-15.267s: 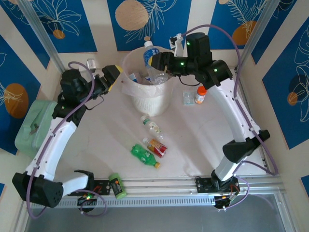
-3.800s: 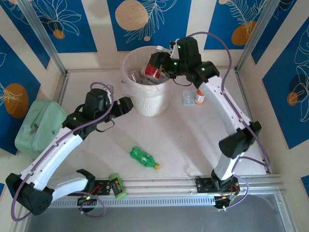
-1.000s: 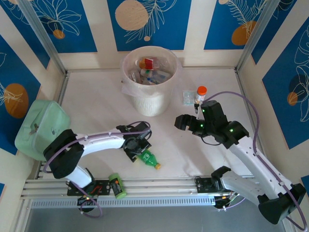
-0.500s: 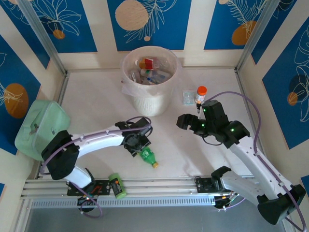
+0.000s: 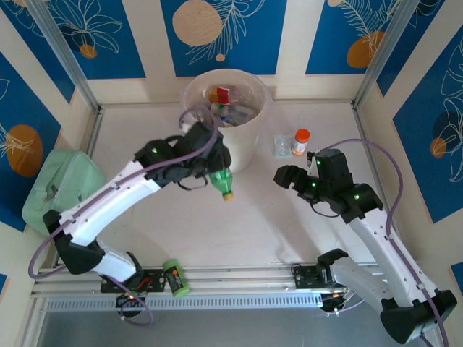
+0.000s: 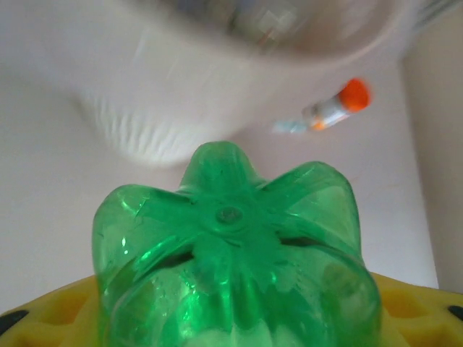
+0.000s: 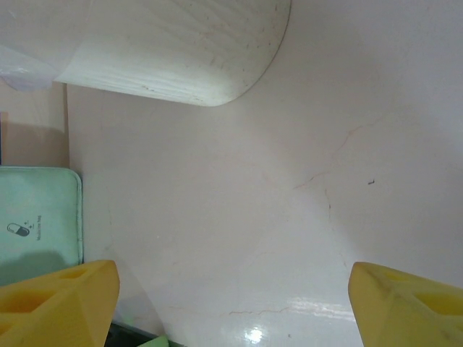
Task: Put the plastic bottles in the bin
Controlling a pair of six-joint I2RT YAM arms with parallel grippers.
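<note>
My left gripper [image 5: 214,168] is shut on a green plastic bottle [image 5: 222,180] and holds it in the air just in front of the bin [image 5: 194,97], cap pointing down. The left wrist view looks at the bottle's ribbed green base [image 6: 230,246] between the yellow fingers [image 6: 416,307], with the bin's white ribbed side [image 6: 155,134] blurred behind. Several plastic bottles [image 5: 222,101] lie inside the bin. My right gripper [image 5: 283,176] stands open over bare table to the bin's right; its yellow fingertips [image 7: 58,296] are far apart with nothing between them.
A small orange-capped bottle [image 5: 299,141] and a small clear packet [image 5: 281,145] stand right of the bin. A pale green box [image 5: 54,189] sits at the table's left edge. A short green-and-black cylinder [image 5: 174,277] lies on the front rail.
My left gripper closed on the green bottle on the table and lifted it up and back toward the bin. The right gripper moved well back and to the right.
</note>
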